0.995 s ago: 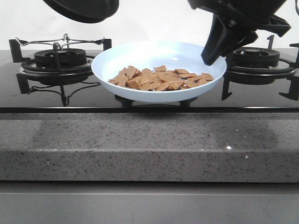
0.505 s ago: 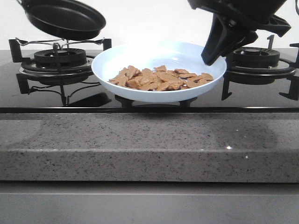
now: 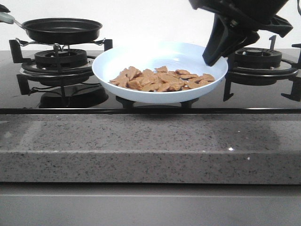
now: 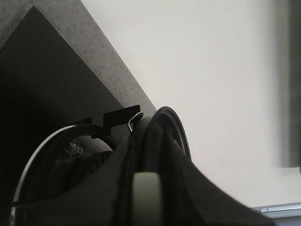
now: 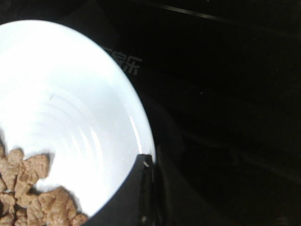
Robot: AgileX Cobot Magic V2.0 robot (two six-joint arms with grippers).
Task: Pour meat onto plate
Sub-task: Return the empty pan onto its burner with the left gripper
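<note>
The pale-blue plate (image 3: 160,59) stands mid-hob with the heap of light-brown meat (image 3: 162,79) in its front half. My right gripper (image 3: 212,55) is shut on the plate's right rim. The right wrist view shows the plate (image 5: 70,103), the meat (image 5: 28,188) and my gripper (image 5: 149,165) pinching the rim. The black frying pan (image 3: 62,29) is level and looks empty, on or just above the left burner grate (image 3: 60,59). Its pale handle (image 3: 7,19) runs off the left edge. In the left wrist view my left gripper (image 4: 147,183) is shut on that handle (image 4: 146,200).
A second burner with a black grate (image 3: 257,57) is right of the plate, under my right arm. The glossy black hob (image 3: 263,103) ends at a speckled grey stone counter edge (image 3: 150,146). A pale wall is behind.
The pan has come down from a raised, tilted position at the upper left and levelled over the left burner. The plate, the meat and the right gripper have not moved.
</note>
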